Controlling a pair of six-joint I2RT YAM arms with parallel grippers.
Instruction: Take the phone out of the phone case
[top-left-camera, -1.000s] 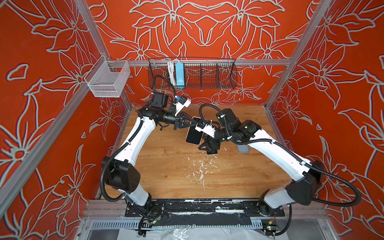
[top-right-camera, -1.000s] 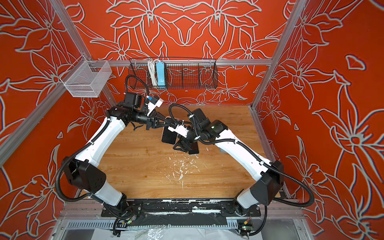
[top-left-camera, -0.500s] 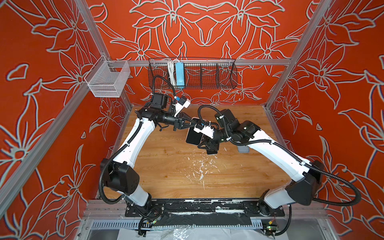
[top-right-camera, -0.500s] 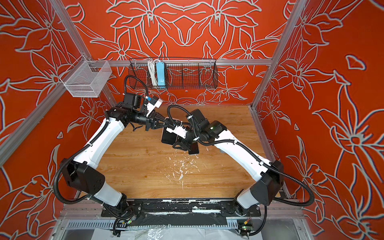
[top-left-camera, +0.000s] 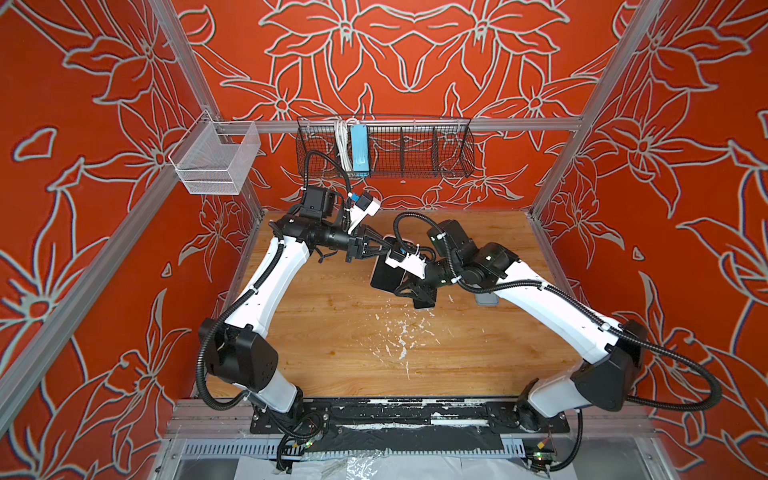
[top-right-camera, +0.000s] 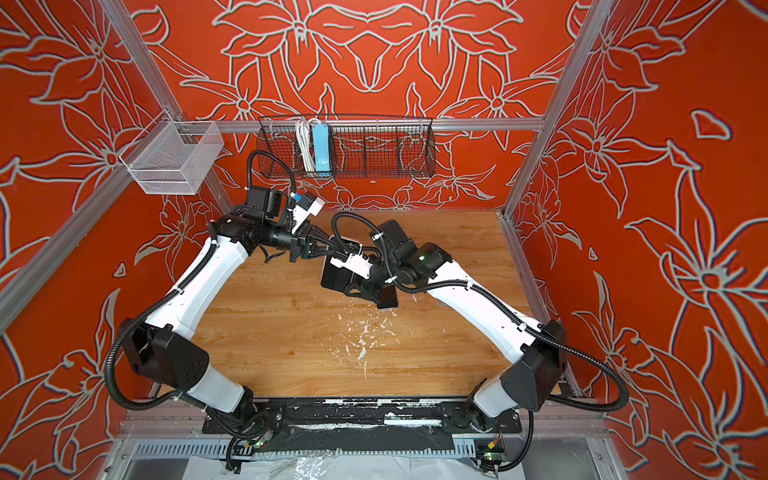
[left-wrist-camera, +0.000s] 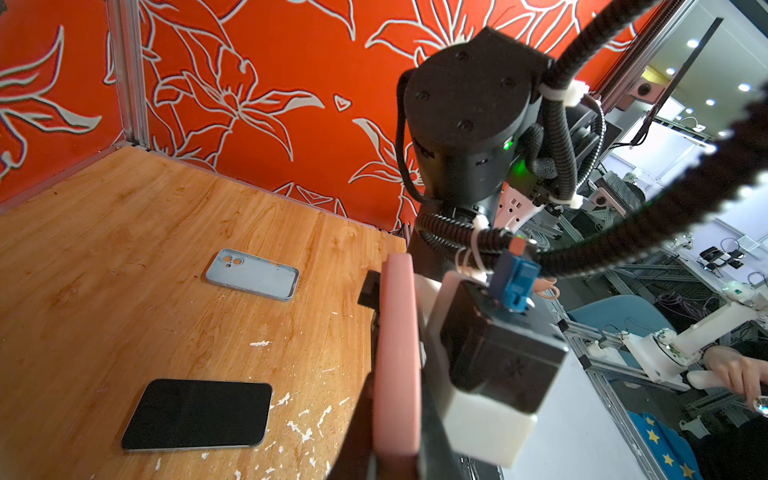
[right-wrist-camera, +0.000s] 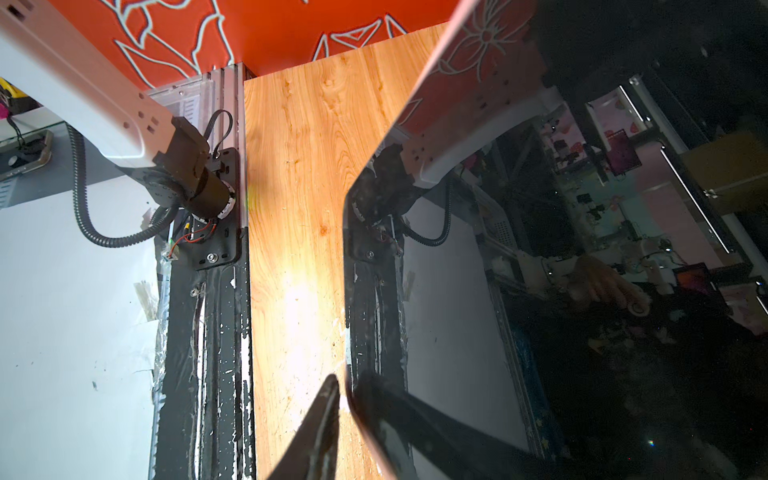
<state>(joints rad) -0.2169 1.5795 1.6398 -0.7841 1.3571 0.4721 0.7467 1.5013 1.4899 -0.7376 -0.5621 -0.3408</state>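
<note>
Jaws: L-grpr (top-left-camera: 380, 248) clamps case (left-wrist-camera: 395, 353), R-grpr (right-wrist-camera: 347, 384) straddles phone (right-wrist-camera: 582, 291).

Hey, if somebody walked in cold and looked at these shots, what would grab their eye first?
Likely the two arms meeting above the wooden table: the left claw pinches a pink phone case while the right claw straddles the edge of the phone in it. After that, the red flower-patterned walls all round, and a grey case and a black phone lying flat on the table.
</note>
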